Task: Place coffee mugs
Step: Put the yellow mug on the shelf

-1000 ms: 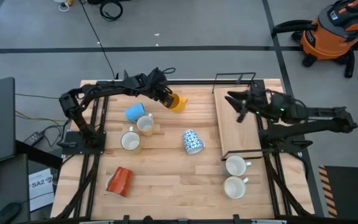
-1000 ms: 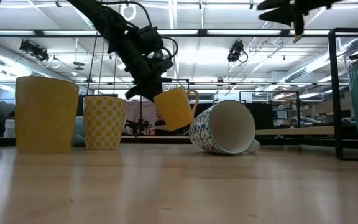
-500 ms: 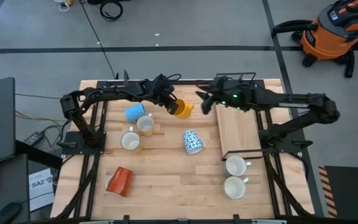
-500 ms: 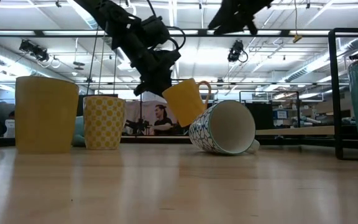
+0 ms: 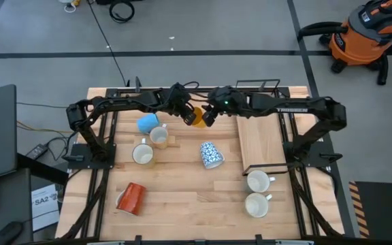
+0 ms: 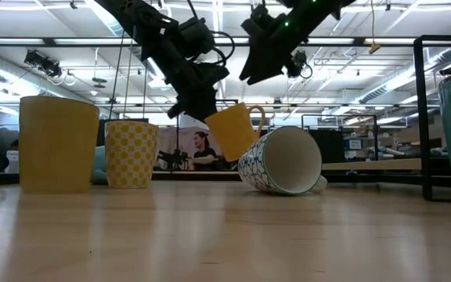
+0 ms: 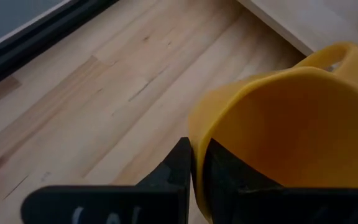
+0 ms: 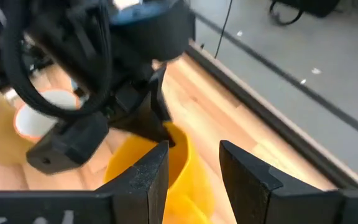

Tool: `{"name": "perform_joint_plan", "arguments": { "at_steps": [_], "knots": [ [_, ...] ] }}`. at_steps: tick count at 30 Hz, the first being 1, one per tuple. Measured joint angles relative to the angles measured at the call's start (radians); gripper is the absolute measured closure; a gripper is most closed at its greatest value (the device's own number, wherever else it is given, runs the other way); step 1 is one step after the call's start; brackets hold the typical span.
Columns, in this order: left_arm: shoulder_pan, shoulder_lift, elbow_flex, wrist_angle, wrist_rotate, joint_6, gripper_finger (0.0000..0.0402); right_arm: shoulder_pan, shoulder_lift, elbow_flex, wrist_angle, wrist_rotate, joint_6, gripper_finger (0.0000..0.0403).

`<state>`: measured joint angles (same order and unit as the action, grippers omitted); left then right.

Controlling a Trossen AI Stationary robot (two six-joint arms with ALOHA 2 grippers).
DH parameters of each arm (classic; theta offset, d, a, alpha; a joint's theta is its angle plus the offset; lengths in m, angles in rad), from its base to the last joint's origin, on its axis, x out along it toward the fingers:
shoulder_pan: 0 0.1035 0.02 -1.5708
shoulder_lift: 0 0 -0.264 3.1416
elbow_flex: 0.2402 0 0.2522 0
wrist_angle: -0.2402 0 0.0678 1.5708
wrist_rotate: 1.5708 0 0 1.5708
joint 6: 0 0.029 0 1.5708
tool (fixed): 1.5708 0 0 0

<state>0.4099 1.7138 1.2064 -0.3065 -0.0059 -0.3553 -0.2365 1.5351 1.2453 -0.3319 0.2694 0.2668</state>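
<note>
I am running both arms over a wooden table (image 5: 182, 197), seen from above. My left gripper (image 5: 186, 113), near the table's twelve o'clock edge, is clamped on the rim of an orange-yellow mug (image 5: 197, 117), one finger inside the wall and one outside. The low view shows the mug hanging tilted, clear of the wood; that rim pinch leaves the body and handle free, which looks meant for a handover. My right gripper (image 5: 208, 116) has its fingers (image 8: 246, 177) spread apart, holding nothing, poised just beside the mug at its three o'clock side, apparently lined up to take it. A raised wooden shelf (image 5: 260, 139) with a black frame sits at the table's three o'clock side, probably where the mugs go. A blue-and-white patterned mug (image 5: 210, 154) lies on its side near the centre. A light blue mug (image 5: 148, 123) and two cream mugs (image 5: 150, 144) cluster around ten o'clock, a red-orange mug (image 5: 131, 198) lies tipped at seven, and two white mugs (image 5: 258, 192) stand at four.
</note>
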Motion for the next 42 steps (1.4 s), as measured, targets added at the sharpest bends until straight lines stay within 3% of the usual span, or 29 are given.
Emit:
{"name": "perform_joint_plan", "arguments": {
  "at_steps": [6,12,21,42],
  "knots": [
    [0.0,0.0,0.0,0.0,-0.001,0.0,0.037,-0.03,0.038,0.0,-0.003,-0.112,0.011,0.0251],
    [0.0,0.0,0.0,0.0,-0.001,0.0,0.037,-0.05,0.062,0.0,0.001,-0.166,0.028,0.0217],
    [0.0,0.0,0.001,0.001,-0.001,0.0,0.037,-0.073,0.082,-0.001,0.002,-0.155,0.03,0.0164],
    [0.0,0.0,0.001,0.095,-0.005,-0.014,0.0369,-0.073,0.099,0.0,-0.025,-0.104,0.031,0.0165]
  ]
}}
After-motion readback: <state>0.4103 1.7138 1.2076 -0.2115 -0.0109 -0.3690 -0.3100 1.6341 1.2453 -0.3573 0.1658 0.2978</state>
